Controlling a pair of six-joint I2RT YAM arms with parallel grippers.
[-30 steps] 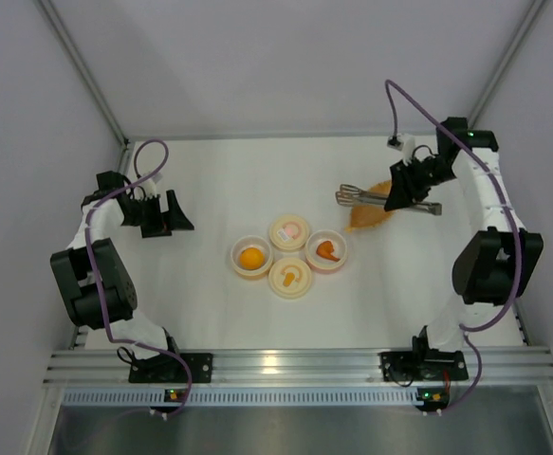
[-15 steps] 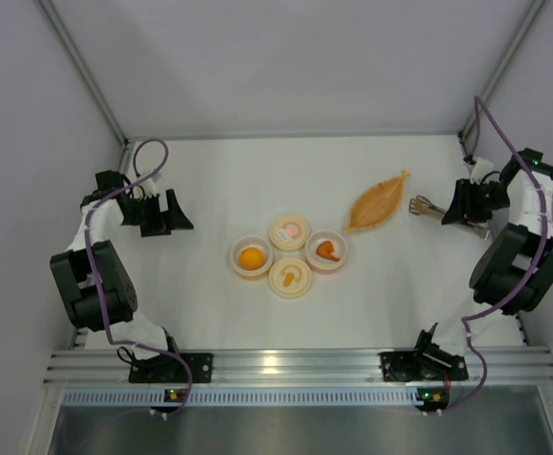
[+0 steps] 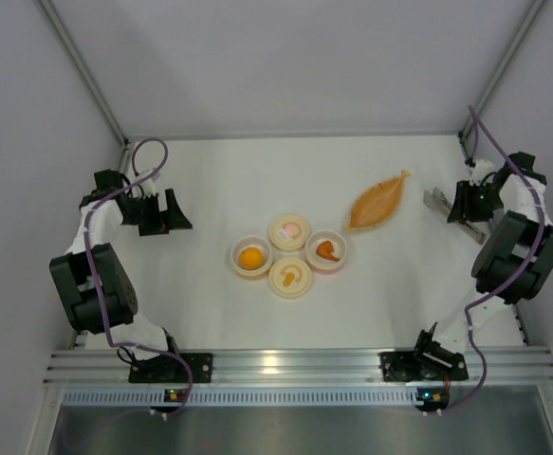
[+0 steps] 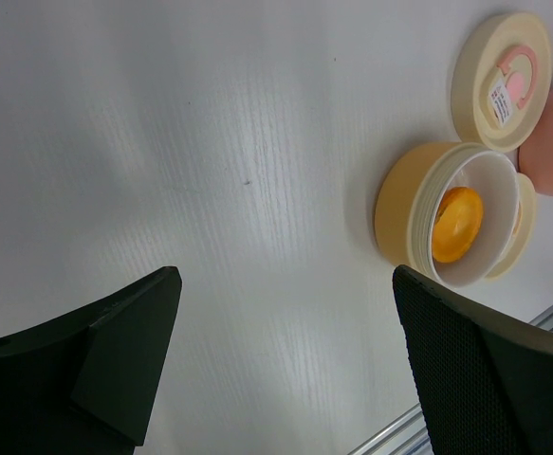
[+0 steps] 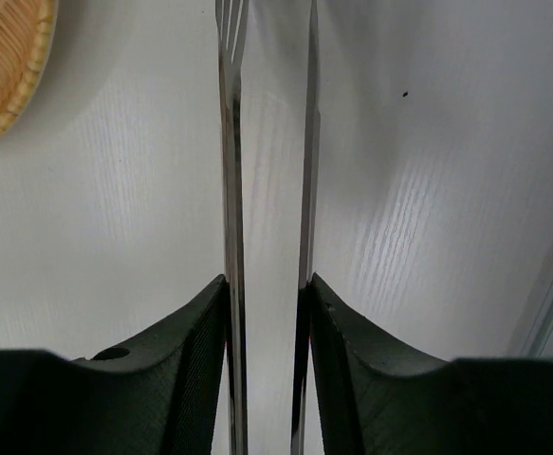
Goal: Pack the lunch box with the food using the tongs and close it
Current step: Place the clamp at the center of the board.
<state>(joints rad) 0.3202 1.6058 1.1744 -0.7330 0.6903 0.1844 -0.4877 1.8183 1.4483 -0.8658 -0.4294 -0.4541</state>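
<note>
Tongs: long thin silver-grey metal tongs [image 5: 231, 171] with two flat, shiny arms that run almost parallel. One arm ends in slotted prongs. They sit at the far right of the table, well apart from the tubs.
Right gripper: the right gripper [image 5: 268, 284] has its matte black fingers [image 5: 186, 360] clamped on the outer faces of both tong arms, with a narrow gap left between the arms.
Lunch box: a round yellow-orange plastic tub [image 4: 401, 204] with a ribbed rim and a round pink plastic tub [image 3: 326, 251] stand open at mid-table. Two smooth cream lids [image 3: 289, 231] lie flat between them. All four sit close together in a cluster.
Food: a glossy round orange-yellow ball [image 4: 455, 225] lies in the yellow-orange tub, and a small orange wedge piece [image 3: 325, 249] lies in the pink one.
Left gripper: the left gripper [image 3: 169, 212] has its jaws wide apart and holds nothing, out at the left side.
Dish: an orange woven leaf-shaped dish [image 3: 378, 201] lies between the cluster and the tongs.
Table: a white table [image 3: 210, 180] with a faint streaked grain.
Edges: the tongs are just beside the right wall and corner post. A ribbed aluminium rail [image 3: 295, 365] bounds the near side.
Open room: broad bare surface lies behind the tubs and between them and the left gripper.
</note>
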